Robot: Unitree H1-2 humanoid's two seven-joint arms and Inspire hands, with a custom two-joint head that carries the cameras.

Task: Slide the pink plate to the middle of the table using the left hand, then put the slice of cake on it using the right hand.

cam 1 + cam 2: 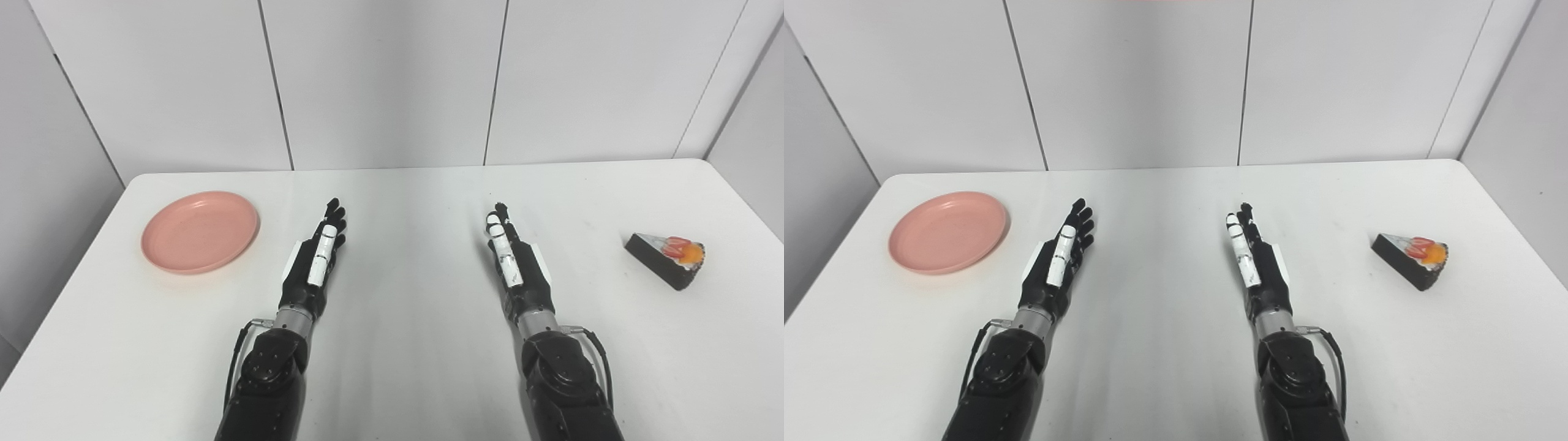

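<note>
A round pink plate (200,231) lies on the white table (404,343) at the far left, with nothing on it. A dark slice of cake (667,258) topped with red and orange fruit sits near the right edge. My left hand (318,257) rests open over the table, fingers stretched forward, about a hand's width right of the plate. My right hand (513,257) is open too, fingers straight, well left of the cake. Neither hand touches anything.
White wall panels (392,79) rise right behind the table's far edge. The table's left edge runs close past the plate and its right edge close past the cake.
</note>
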